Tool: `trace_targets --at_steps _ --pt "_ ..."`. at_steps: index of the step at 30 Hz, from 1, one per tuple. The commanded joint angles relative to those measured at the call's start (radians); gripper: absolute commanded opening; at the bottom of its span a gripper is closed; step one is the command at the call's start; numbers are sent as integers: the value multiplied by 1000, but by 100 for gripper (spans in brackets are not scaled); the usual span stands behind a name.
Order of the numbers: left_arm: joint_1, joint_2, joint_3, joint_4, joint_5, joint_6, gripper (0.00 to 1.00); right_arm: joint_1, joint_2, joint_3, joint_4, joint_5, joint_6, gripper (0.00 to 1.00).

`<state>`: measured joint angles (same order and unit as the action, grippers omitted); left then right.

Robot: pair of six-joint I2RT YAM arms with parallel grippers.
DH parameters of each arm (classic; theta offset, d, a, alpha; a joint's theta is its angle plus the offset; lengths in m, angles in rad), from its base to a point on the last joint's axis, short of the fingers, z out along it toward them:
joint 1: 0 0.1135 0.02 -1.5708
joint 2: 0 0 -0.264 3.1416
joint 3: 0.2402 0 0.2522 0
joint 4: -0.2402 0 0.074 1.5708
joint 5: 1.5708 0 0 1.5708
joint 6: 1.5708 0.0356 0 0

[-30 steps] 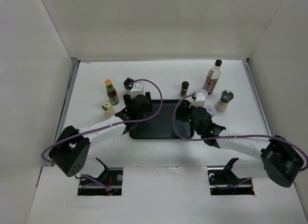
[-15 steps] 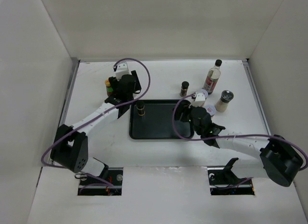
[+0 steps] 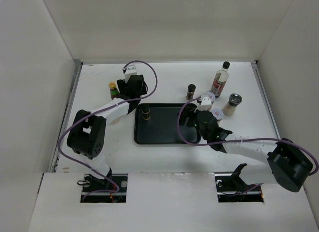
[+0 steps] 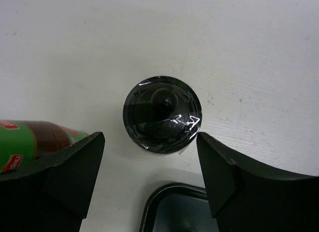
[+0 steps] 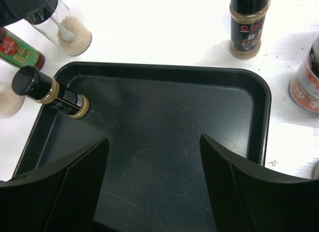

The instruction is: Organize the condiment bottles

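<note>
My left gripper point(image 4: 149, 140) is open at the back left of the table point(image 3: 164, 75), its fingers apart on either side of a clear jar with a black lid point(image 4: 162, 114) and not touching it. The slim red-green sauce bottle point(image 3: 113, 90) with a yellow cap stands just left of it. One black-capped spice jar point(image 3: 145, 111) stands in the black tray point(image 3: 167, 134) at its far left corner. My right gripper point(image 5: 153, 139) is open and empty over the tray's right half. Other condiment bottles stand outside the tray: a tall clear black-capped one point(image 3: 220, 80) to the right and a small dark spice jar point(image 3: 191, 91) behind the tray, near its back right corner.
A cream jar point(image 3: 232, 104) with a dark top and two white-lidded jars point(image 3: 208, 98) point(image 3: 217, 114) crowd the table by my right wrist. White walls close in the left, back and right sides. A short cream jar point(image 5: 7, 100) sits left of the tray.
My left gripper left the black-capped spice jar standing in the tray and swung to the back left, over the black-lidded jar. My right gripper opened wider.
</note>
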<state>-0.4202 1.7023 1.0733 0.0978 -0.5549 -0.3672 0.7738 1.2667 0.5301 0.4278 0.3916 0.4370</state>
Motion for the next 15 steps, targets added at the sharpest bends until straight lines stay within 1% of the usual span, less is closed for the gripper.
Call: trace_targets --at_steps 1,6,9,15 --pt "5 29 60 85 10 34 74 14 10 42 31 -16 -7 77" --pt "25 97 96 91 13 37 73 20 22 50 31 -16 -11 77" --pt "30 111 108 95 13 40 72 22 31 54 31 -16 -11 77" --pt "22 96 103 103 3 50 54 29 46 64 25 -16 -15 77"
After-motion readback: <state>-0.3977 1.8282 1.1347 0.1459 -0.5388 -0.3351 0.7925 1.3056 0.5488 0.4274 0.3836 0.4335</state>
